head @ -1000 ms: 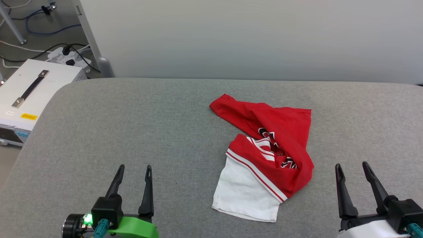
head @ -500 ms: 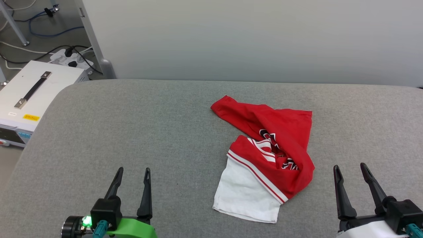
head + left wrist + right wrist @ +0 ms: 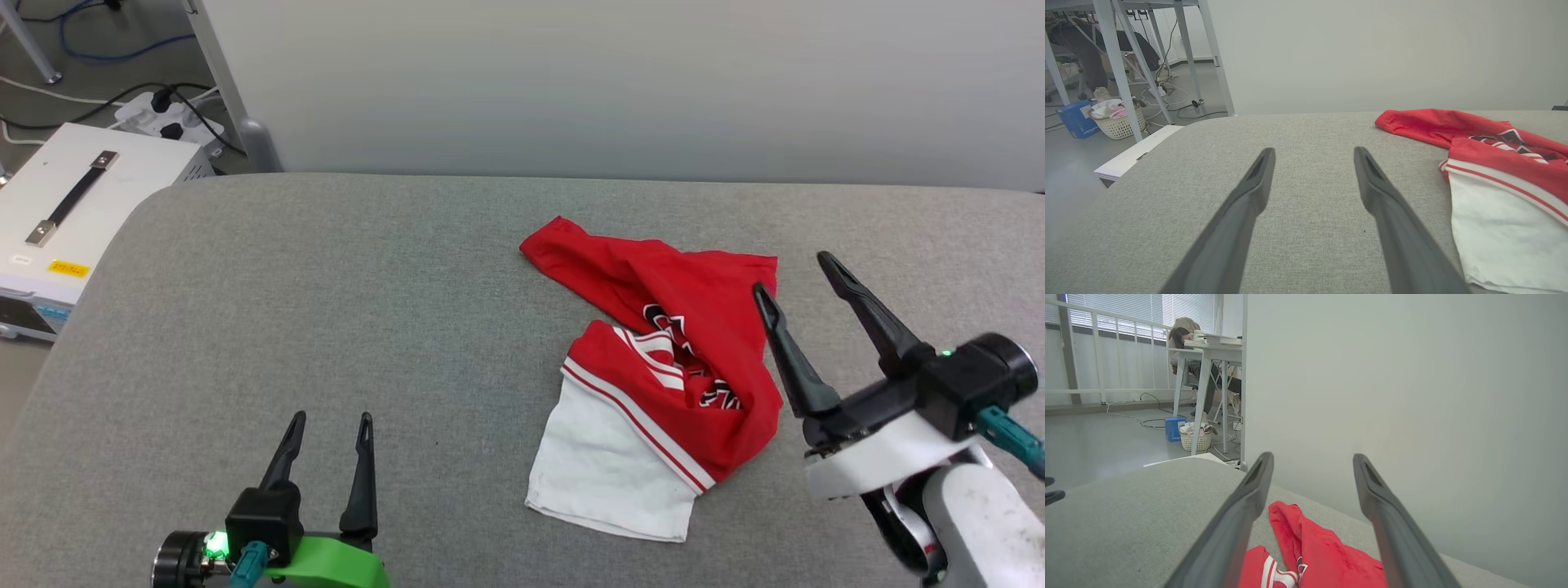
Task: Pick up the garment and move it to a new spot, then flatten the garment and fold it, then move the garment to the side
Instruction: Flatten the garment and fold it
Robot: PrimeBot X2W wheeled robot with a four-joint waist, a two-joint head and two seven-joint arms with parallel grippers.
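The garment (image 3: 661, 359) lies crumpled on the grey table (image 3: 367, 286), right of centre: red cloth with black and white lettering, striped trim and a white sleeve nearest me. It also appears as the garment (image 3: 1494, 163) and the garment (image 3: 1314, 555) in the wrist views. My right gripper (image 3: 789, 272) hovers open just right of the shirt, raised above the table, fingers pointing up and to the left, nothing between them. My left gripper (image 3: 331, 420) rests open at the lower left, well apart from the shirt.
A white equipment case (image 3: 57, 220) with a black handle stands off the table's left edge, beside cables and a power strip (image 3: 163, 122). A pale wall (image 3: 620, 82) backs the table. Beyond it are desk legs and a small basket (image 3: 1118, 122).
My right gripper has risen and moved forward and to the left, up to the shirt's right edge. The head camera has shifted slightly. Left gripper and shirt stay where they were.
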